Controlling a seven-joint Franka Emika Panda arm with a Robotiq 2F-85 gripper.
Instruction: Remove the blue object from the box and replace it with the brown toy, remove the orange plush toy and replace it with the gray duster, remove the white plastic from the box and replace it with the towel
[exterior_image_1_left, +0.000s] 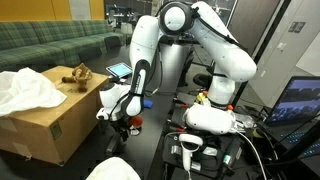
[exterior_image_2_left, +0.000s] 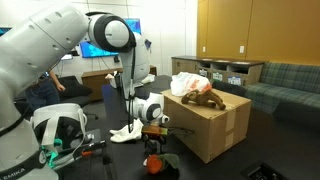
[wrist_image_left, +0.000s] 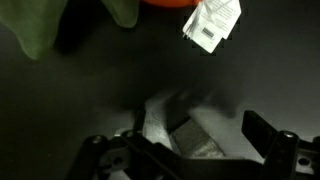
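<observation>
The box (exterior_image_1_left: 45, 125) (exterior_image_2_left: 215, 125) is a big brown carton. On its top lie the white plastic (exterior_image_1_left: 25, 92) (exterior_image_2_left: 185, 83) and the brown toy (exterior_image_1_left: 75, 77) (exterior_image_2_left: 200, 97). My gripper (exterior_image_1_left: 122, 112) (exterior_image_2_left: 152, 120) (wrist_image_left: 225, 135) hangs beside the box, low over a dark surface, open with nothing between its fingers (wrist_image_left: 190, 138). The orange plush toy (exterior_image_2_left: 155, 163) (wrist_image_left: 165, 3), with a white tag (wrist_image_left: 212, 22), lies on that surface just ahead of the gripper. A white cloth (exterior_image_2_left: 125, 132), perhaps the towel, lies close by. The blue object is behind the gripper and the gray duster is under it.
The plush toy's dark green leaves lie left of its orange part in the wrist view. A lit tablet (exterior_image_1_left: 118, 70) sits behind the arm. A green sofa (exterior_image_1_left: 50, 45) stands behind the box. Equipment and cables (exterior_image_1_left: 205, 135) crowd the robot's base.
</observation>
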